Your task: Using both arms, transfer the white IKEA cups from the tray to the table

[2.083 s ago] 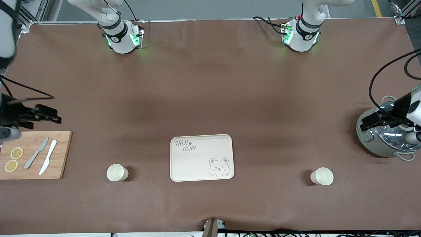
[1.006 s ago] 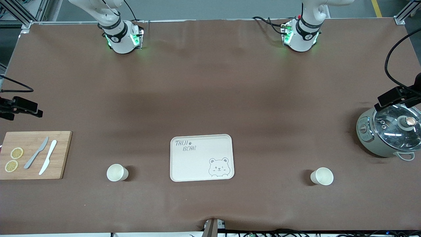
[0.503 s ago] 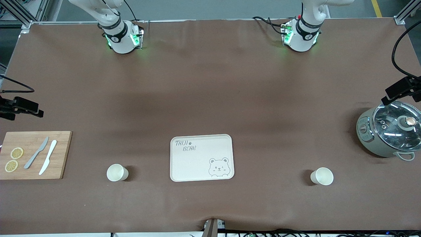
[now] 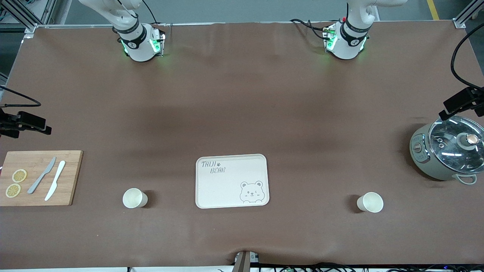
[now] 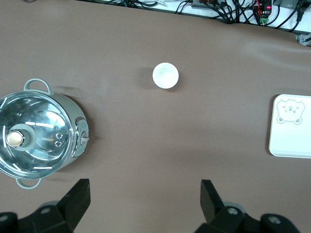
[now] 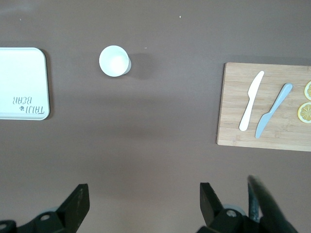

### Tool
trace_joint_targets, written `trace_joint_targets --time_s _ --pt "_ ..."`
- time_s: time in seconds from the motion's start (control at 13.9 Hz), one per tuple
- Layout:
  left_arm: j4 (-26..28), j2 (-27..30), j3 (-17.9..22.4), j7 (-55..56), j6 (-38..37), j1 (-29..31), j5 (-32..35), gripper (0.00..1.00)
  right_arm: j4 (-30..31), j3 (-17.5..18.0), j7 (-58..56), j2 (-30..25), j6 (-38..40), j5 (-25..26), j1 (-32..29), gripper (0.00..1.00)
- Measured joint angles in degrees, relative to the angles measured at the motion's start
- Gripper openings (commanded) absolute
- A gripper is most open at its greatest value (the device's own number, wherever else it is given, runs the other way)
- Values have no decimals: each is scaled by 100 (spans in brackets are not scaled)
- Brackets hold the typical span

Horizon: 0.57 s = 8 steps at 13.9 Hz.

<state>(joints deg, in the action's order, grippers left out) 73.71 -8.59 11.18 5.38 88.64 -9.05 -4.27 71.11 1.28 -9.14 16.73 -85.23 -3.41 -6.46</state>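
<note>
a brown-covered surface fills the view, with both robot arms' bases along its top edge. the largest thing on it is a grey-green electric pot with a glass lid at the left arm's end. a bamboo cutting board lies at the right arm's end, carrying a grey knife, a white knife and two lemon slices. a cream bear-printed tray sits between them, in the middle and toward the front camera.

the two white cups stand upright on the surface, apart from the tray, both slightly nearer the camera than its middle: one cup toward the left arm's end, the other cup toward the right arm's end, between tray and board.

the left claw hangs high over the surface just beside the pot, its fingers spread wide and empty. the right claw hangs over bare surface near the board, fingers also wide apart, holding nothing.
</note>
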Motion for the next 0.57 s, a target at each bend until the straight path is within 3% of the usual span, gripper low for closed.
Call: trace_joint_targets --time_s 0.57 --pt "0 0 0 0 0 0 0 100 39 1 0 0 1 8 1 100"
